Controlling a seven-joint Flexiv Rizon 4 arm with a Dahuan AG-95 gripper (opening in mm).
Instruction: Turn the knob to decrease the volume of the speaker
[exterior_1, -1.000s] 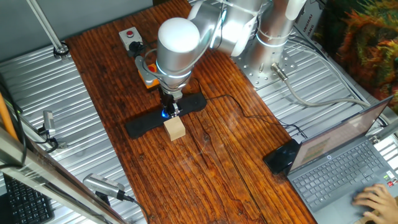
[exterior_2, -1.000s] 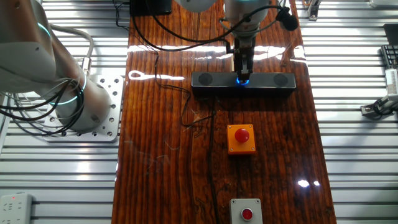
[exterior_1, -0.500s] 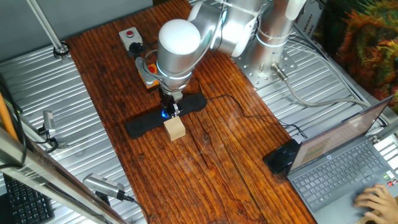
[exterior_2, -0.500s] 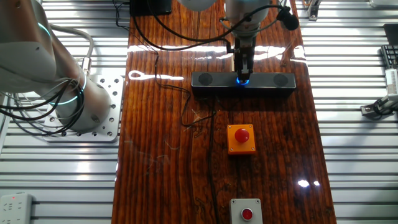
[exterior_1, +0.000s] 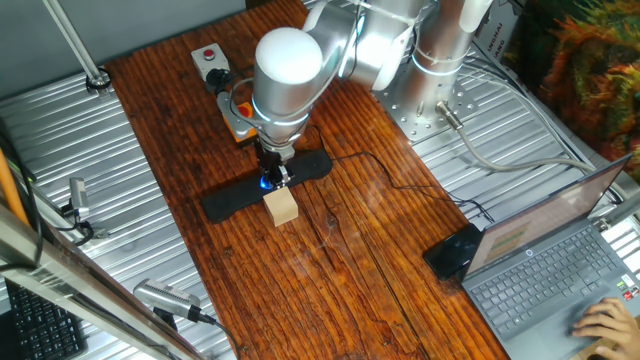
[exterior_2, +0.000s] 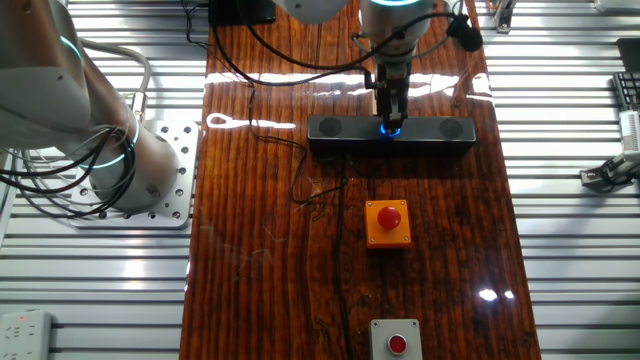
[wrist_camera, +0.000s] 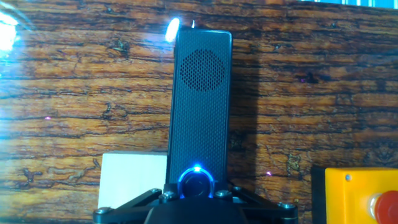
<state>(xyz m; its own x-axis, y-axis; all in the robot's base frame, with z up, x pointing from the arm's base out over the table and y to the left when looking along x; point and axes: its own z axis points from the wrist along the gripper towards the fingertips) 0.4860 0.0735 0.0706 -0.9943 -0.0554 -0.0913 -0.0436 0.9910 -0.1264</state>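
The Flexiv arm reaches out from its base at the far right of the table and bends down so that its wrist points straight down over the middle of the speaker (exterior_2: 391, 130). The gripper (exterior_2: 390, 118) hangs vertically, its slim dark fingers (exterior_1: 272, 172) drawn close together on either side of the knob (wrist_camera: 197, 182); they appear to clasp it, though the contact itself is hidden in all three views.

The knob is small and round, ringed in glowing blue light, and sits at the centre of the speaker, right at the fingertips. In the hand view it shows at the bottom edge between the black finger mounts.

The speaker is a long, flat, black bar with rounded ends and a circular mesh grille (wrist_camera: 202, 71), lying across the glossy, dark-grained wooden table (exterior_2: 270, 250). A thin black cable (exterior_2: 300, 170) trails from it. A small tan wooden block (exterior_1: 282, 207) sits just beside the speaker. An orange-housed red button (exterior_2: 388, 222) lies near it, and a red button on a grey box (exterior_2: 397, 341) lies well apart from the speaker.
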